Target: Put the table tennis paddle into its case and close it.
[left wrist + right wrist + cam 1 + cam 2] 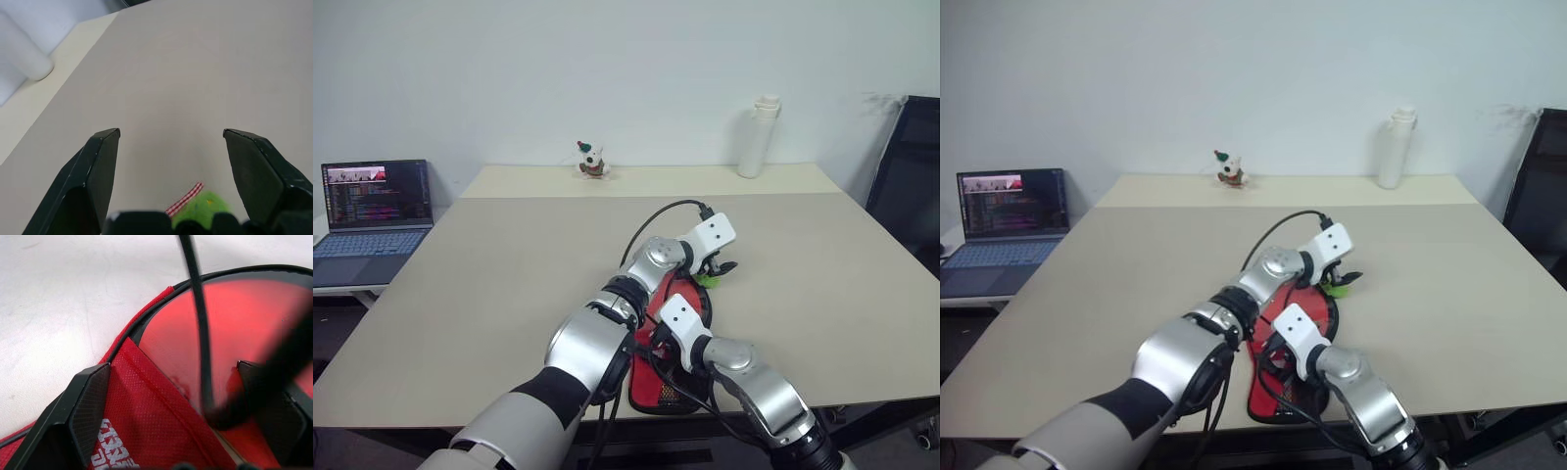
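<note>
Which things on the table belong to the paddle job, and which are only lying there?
Belong to the job:
- table tennis paddle, its red blade lying in the opened case
- case, near the front edge of the table

Just lying about:
- laptop, on a separate surface at the left
- small figurine, far side
- white bottle, far side
- small green item beside the case

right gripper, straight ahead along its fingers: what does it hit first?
Most likely the table tennis paddle: the right gripper, jaws open, points at its red rubber face lying in the open case. A black cable crosses nearer in the wrist view; depth unclear.
</note>
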Controlling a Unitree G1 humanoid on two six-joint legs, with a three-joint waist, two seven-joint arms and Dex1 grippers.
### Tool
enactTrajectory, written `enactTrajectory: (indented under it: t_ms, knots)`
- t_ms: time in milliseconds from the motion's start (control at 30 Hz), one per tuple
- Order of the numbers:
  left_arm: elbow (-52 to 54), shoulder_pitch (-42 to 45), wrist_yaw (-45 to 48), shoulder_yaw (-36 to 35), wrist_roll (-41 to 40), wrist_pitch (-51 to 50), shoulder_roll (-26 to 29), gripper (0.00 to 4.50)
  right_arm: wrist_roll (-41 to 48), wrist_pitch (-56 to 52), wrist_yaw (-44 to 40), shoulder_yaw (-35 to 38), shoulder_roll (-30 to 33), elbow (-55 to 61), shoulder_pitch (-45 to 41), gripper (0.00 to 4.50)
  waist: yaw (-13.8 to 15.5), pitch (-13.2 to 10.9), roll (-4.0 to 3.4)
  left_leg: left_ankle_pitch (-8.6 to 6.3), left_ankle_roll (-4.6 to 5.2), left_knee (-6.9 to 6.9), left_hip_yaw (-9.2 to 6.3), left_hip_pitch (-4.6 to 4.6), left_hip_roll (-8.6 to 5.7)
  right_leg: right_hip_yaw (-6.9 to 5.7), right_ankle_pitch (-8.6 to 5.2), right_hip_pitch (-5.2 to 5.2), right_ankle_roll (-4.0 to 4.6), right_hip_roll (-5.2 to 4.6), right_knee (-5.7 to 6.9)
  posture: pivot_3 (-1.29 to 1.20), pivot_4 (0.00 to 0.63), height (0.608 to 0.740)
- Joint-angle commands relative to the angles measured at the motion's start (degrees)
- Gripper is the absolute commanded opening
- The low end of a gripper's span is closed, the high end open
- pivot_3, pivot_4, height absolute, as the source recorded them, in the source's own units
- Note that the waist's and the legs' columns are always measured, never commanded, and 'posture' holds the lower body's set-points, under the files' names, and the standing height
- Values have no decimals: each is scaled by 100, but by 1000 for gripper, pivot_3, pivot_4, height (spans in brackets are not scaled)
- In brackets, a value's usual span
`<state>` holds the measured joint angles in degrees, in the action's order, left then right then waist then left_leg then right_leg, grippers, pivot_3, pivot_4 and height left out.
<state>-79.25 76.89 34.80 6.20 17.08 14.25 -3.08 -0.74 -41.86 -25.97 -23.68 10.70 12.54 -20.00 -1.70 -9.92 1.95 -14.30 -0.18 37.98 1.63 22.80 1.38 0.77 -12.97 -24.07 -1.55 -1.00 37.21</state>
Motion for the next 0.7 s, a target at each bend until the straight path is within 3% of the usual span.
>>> enactTrajectory:
  t_ms: [33,267,400,700]
  knots:
    - [299,31,360,-280,-372,76,176,3662,237,-477,-251,101,174,-60,112,4500,2,0,0,0,0,0,0,1,0,0,0,0,0,0,0,0,150,740]
    - [497,-140,1088,-733,-1021,-177,525,3662,1085,-1129,-741,847,545,1075,-14,4500,7,-2,3,0,0,-1,-4,13,7,-3,0,-5,1,-2,-7,0,150,740]
    - [719,-501,2179,-1059,-1550,-591,977,3662,1832,-1693,-1164,1584,1049,1945,-70,4500,-3,-5,1,0,0,-2,-3,15,6,-2,0,-9,1,-2,-7,0,150,740]
    - [1181,-1150,3078,-1019,-1784,-921,1683,3662,2579,-2047,-1345,2182,1833,2394,10,4500,11,-7,2,0,0,-1,-11,14,12,-7,0,-10,4,11,-2,0,150,740]
